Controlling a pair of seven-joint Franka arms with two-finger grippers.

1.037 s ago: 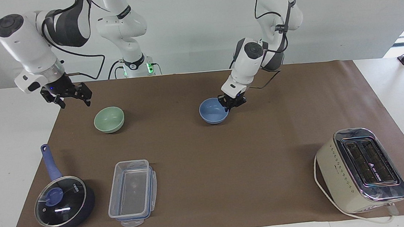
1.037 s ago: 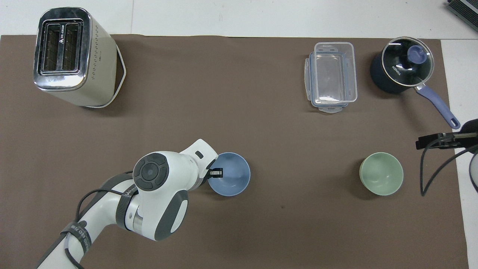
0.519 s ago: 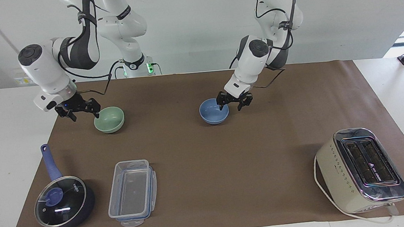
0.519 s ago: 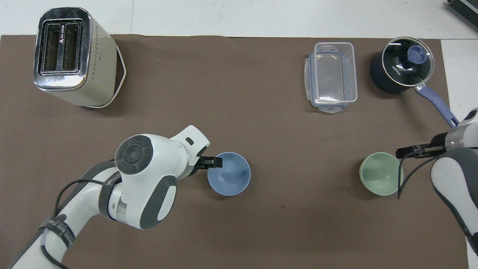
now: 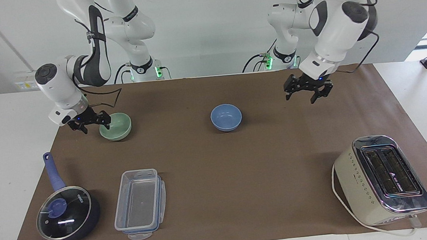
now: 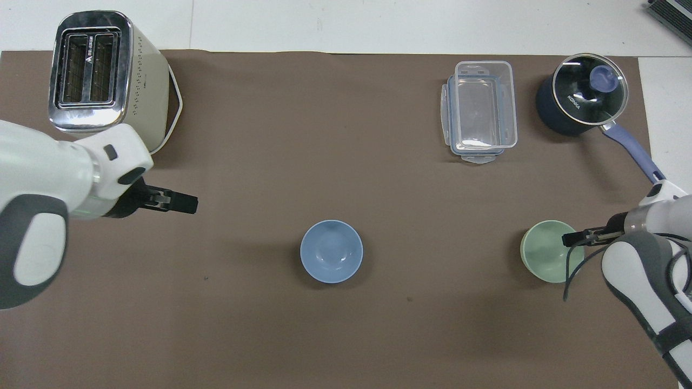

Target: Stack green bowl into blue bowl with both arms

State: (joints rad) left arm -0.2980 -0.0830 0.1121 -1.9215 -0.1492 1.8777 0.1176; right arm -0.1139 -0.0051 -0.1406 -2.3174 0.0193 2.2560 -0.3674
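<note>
Right pincer (image 5: 92, 123) straddles the small matte mint-green bowl (image 5: 116, 126) rim, open; next, close and lift. Left pincer (image 5: 307, 91) draws back, open.

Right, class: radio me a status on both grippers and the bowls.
Right gripper open at green bowl rim. Left gripper open, raised, clear of blue bowl. Bowls unstacked. Nothing between them.

bare mat (image 5: 174, 112) between bowls | no obstacle | toaster (image 5: 381, 178) well apart

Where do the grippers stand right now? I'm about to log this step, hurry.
Left gripper: open, empty, raised over the mat.
Right gripper: open, at the green bowl rim, not gripping it.
</note>
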